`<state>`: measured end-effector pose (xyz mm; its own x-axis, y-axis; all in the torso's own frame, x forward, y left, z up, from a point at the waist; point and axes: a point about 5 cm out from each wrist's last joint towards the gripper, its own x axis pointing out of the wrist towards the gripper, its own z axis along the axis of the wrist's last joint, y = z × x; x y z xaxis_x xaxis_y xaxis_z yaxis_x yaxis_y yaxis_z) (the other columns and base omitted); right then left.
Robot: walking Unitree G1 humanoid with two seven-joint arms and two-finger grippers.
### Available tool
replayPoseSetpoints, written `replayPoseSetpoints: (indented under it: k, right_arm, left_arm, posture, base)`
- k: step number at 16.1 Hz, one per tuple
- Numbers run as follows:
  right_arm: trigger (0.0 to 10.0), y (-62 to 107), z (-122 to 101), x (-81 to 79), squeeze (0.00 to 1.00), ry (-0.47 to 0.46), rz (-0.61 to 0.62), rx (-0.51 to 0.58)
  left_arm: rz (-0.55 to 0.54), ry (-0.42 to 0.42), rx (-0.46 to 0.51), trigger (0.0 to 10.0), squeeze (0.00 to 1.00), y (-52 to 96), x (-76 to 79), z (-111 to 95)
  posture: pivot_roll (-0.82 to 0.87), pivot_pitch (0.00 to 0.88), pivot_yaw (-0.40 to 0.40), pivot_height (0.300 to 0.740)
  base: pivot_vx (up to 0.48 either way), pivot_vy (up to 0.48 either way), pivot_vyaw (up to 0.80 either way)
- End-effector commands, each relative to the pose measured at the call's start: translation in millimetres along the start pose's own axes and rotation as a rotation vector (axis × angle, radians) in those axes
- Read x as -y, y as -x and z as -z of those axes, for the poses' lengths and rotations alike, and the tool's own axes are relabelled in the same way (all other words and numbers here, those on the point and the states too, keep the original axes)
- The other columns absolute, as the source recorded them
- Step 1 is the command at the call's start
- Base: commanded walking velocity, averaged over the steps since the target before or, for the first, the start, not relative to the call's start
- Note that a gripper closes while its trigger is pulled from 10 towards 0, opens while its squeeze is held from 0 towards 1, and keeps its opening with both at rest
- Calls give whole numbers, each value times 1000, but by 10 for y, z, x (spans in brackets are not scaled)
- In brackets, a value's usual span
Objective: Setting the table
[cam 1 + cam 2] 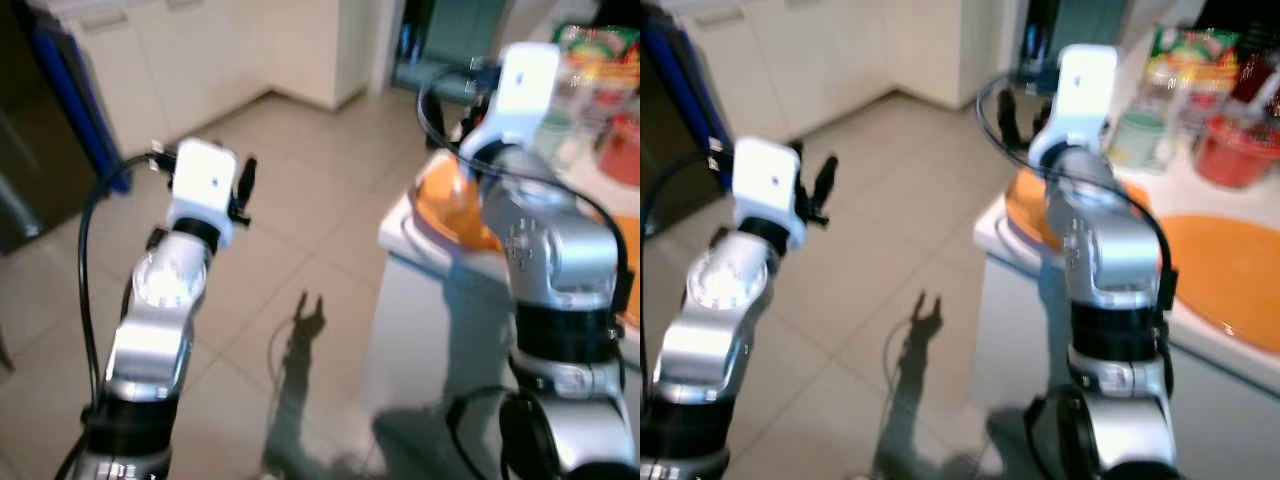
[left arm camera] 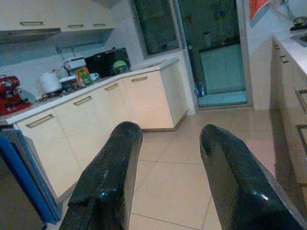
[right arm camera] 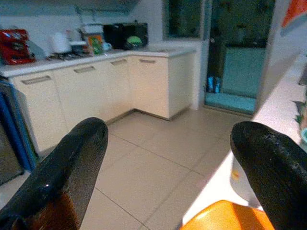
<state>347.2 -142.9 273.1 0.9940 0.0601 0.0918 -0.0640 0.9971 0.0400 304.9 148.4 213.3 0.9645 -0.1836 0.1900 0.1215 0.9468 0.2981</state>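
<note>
Head views: the round orange plastic plate (image 1: 1230, 265) lies on the white table (image 1: 420, 330) at two o'clock, nearest the right gripper (image 3: 168, 158). Left wrist view: the left gripper (image 2: 168, 158) is released, over tiled floor. Right wrist view: fingers spread empty, plate edge just below.

Floor (image 1: 330, 220) is glossy beige tile, shiny enough to catch reflections. Both arms look like brushed silver metal with white plastic wrist housings. Left claw (image 2: 168, 177) fingers are shiny black plastic, slightly textured. Worktop (image 1: 1200, 330) is smooth white, orange placemats (image 1: 1230, 270) look matt, and the cabinets (image 3: 96, 86) satin cream.
</note>
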Motion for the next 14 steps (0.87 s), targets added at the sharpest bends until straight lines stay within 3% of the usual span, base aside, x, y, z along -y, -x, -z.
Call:
replayPoseSetpoints:
  k: [1, 4, 7, 8, 9, 10, 14]
  right_arm:
    - [10000, 5, -41, 150, 0, 23, 73, -7]
    - [10000, 23, -64, 375, 0, 37, 165, -55]
    - [10000, -19, -28, 495, 0, 5, 167, -125]
    - [10000, -96, 3, 534, 110, -28, 166, -164]
    - [10000, -152, 12, 543, 855, -55, 160, -176]
    - [10000, -270, 61, 548, 1000, -100, 144, -212]
    - [10000, -612, 171, 341, 1000, -123, 7, -313]
  left_arm:
    - [44, 17, 22, 10000, 0, 0, 80, -42]
    - [143, 50, 51, 10000, 0, 91, 210, -69]
    - [187, 37, 37, 10000, 0, 118, 241, -46]
    - [192, 39, 39, 10000, 0, 92, 233, -60]
    - [199, 36, 39, 10000, 0, 74, 235, -66]
    - [222, 33, 41, 10000, 0, 67, 263, -79]
    - [282, 22, 35, 10000, 0, 95, 341, -92]
  posture:
    - [18, 0, 9, 740]
    - [-2, 0, 4, 740]
    - [-23, 0, 7, 740]
    - [-25, 0, 7, 740]
    - [-26, 0, 6, 740]
    - [-32, 0, 7, 740]
    - [-20, 0, -14, 740]
  base:
    - [274, 0, 0]
    - [0, 0, 0]
    - [0, 0, 0]
    - [0, 0, 0]
    - [0, 0, 0]
    - [0, 0, 0]
    - [0, 0, 0]
